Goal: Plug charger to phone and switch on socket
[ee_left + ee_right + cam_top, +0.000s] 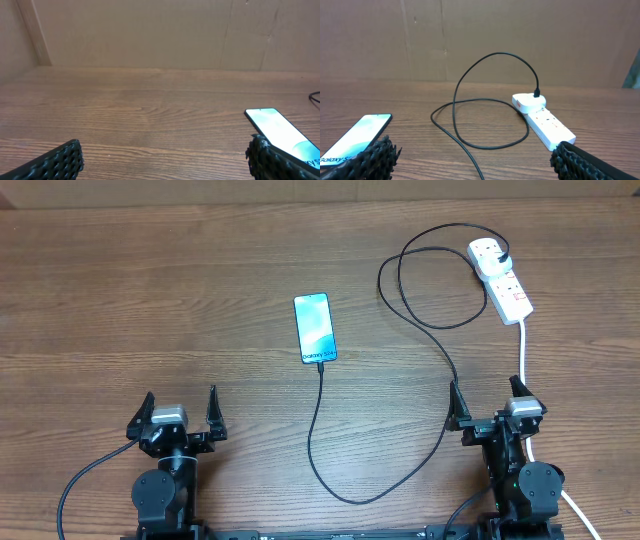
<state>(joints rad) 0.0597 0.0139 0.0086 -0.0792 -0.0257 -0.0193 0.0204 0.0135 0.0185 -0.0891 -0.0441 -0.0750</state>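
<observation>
The phone [315, 328] lies flat mid-table with its blue-teal screen up; it also shows in the left wrist view [280, 131] and the right wrist view [355, 135]. The black charger cable [440, 345] runs from the phone's near end, loops across the table and ends in a plug seated in the white socket strip [505, 280] at the far right, seen too in the right wrist view [542, 117]. My left gripper [180, 415] is open and empty near the front left. My right gripper [493, 408] is open and empty, near the strip's white cord.
The strip's thick white cord [524, 355] runs toward the front right, past my right arm. A cardboard wall [160, 35] stands behind the table. Bare wooden tabletop [150, 300] spreads left of the phone.
</observation>
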